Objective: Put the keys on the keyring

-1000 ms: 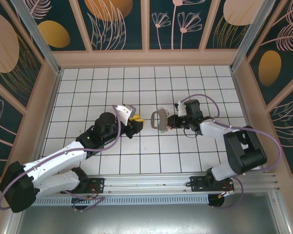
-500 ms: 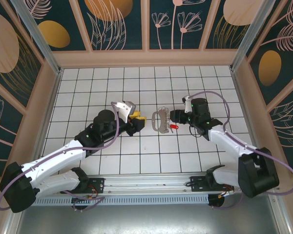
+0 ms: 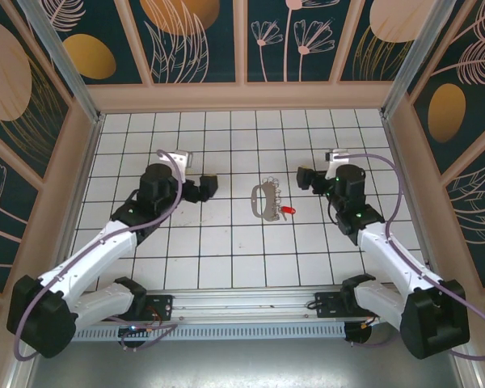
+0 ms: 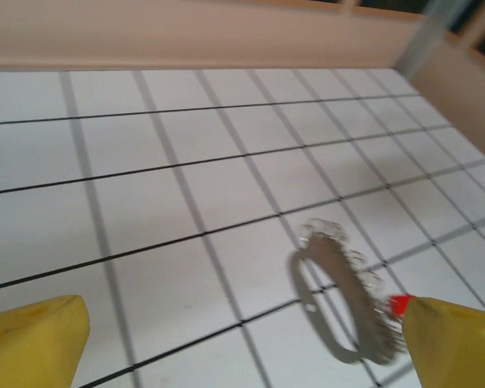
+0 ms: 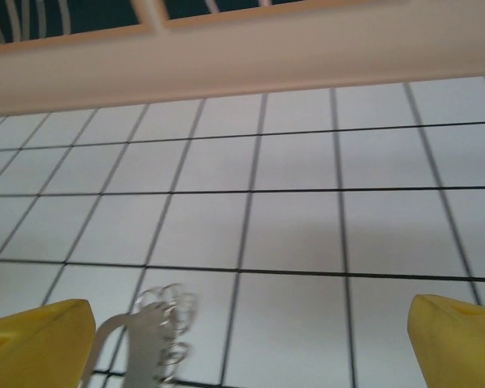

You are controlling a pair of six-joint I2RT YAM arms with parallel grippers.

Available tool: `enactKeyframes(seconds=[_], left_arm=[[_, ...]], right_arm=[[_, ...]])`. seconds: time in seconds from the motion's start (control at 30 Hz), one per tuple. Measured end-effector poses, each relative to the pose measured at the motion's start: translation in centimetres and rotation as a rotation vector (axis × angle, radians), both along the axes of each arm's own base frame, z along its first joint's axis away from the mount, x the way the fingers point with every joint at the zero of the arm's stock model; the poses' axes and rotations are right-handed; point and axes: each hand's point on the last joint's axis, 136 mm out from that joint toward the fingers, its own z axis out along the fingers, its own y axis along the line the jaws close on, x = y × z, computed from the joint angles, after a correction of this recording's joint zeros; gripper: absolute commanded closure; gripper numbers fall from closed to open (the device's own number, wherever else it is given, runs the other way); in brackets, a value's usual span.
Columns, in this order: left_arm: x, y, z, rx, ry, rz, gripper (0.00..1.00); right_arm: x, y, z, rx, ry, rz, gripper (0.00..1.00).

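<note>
1. Both tools gape empty. The left tool (image 3: pixel 208 184) and right tool (image 3: pixel 305 178) flank the keyring, each well apart from it, with yellow fingertips (image 4: pixel 32 339) spread wide.
2. Worktop (image 3: pixel 226 259) carries the keyring (image 3: pixel 261 200) near its middle, lying flat, its long axis running near-to-far with a slight slant.
3. Silvery wire rings fringe its right side and look threaded.
4. Red key (image 3: pixel 288 210) lies at the keyring's near end, pointing right; I cannot tell if it is threaded. This looks like a hands-off stage. The next move is to draw both arms further back, leaving the key and keyring as they lie.
</note>
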Motion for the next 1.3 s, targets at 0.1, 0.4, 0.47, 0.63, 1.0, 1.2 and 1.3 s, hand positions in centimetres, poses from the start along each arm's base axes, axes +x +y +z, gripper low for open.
enactKeyframes(seconds=[0.1, 0.4, 0.47, 0.63, 1.0, 1.2, 1.3], left_arm=[[0.6, 3.2, -1.1, 0.010, 0.007, 0.103, 0.01], [0.0, 10.0, -1.9, 0.082, -0.095, 0.416, 0.01], [-0.3, 11.3, -2.8, 0.102, -0.105, 0.477, 0.01], [-0.2, 14.0, -3.5, 0.161, -0.142, 0.615, 0.02], [1.4, 19.3, -4.8, 0.313, -0.228, 0.839, 0.02], [1.3, 23.0, -6.8, 0.328, -0.262, 0.934, 0.01], [2.3, 23.6, -7.1, 0.310, -0.283, 0.932, 0.01]], right_arm=[[0.2, -2.2, -1.0, 0.002, -0.024, -0.068, 0.01], [-1.4, -8.6, -3.9, 0.064, -0.144, -0.235, 0.01], [-1.2, -9.6, -4.4, 0.083, -0.164, -0.251, 0.01], [-0.4, -9.6, -6.0, 0.099, -0.172, -0.208, 0.01], [0.8, -11.2, -7.1, 0.079, -0.236, -0.210, 0.01], [1.1, -10.3, -9.6, 0.060, -0.187, -0.186, 0.01], [1.8, -10.1, -8.6, 0.048, -0.216, -0.185, 0.01]])
